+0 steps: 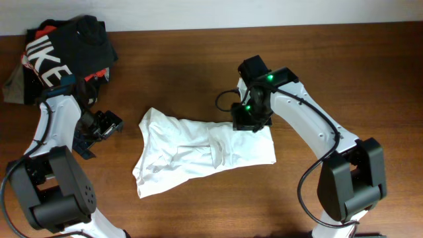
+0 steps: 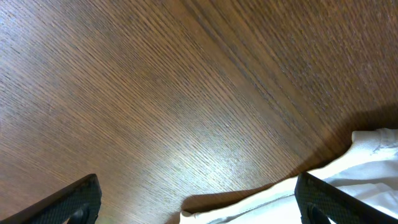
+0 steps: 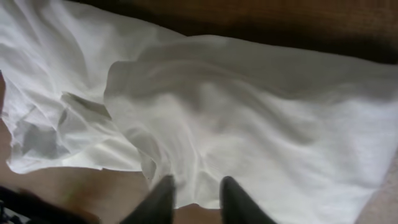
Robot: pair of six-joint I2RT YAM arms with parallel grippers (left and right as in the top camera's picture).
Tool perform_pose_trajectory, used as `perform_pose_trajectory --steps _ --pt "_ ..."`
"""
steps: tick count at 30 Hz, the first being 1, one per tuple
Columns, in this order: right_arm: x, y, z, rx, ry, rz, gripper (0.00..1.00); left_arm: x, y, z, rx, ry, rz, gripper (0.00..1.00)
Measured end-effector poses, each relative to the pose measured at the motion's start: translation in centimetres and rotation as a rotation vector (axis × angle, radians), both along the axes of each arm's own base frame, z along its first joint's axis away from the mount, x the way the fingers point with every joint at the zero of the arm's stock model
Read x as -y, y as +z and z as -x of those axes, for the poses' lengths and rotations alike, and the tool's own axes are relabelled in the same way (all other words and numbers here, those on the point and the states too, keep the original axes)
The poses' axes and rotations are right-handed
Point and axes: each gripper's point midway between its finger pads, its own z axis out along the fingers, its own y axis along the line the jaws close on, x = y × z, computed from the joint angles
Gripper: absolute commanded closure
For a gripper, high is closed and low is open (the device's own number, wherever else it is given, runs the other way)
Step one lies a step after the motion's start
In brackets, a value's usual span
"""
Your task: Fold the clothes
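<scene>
The white T-shirt (image 1: 198, 152) lies crumpled and partly folded over itself in the middle of the table. My left gripper (image 1: 108, 123) is open just left of the shirt's upper left corner. In the left wrist view its jaws (image 2: 199, 205) are spread wide, with the shirt's edge (image 2: 348, 174) lying low between them and to the right. My right gripper (image 1: 250, 123) hangs over the shirt's upper right edge. In the right wrist view its fingers (image 3: 198, 198) are apart, hovering above the white fabric (image 3: 249, 118). The neck mark is hidden.
A black shirt with big white letters and red (image 1: 63, 46) is heaped at the back left corner, with a grey-olive garment (image 1: 14, 86) beside it. The brown wooden table (image 1: 172, 73) ends at a pale wall at the back.
</scene>
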Motion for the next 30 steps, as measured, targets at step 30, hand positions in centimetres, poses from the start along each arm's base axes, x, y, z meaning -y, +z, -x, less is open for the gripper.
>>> perform_pose_trajectory --steps 30 --pt "5.7 -7.7 -0.3 -0.05 -0.114 -0.279 0.8 0.0 0.0 0.2 -0.007 0.0 0.002 0.01"
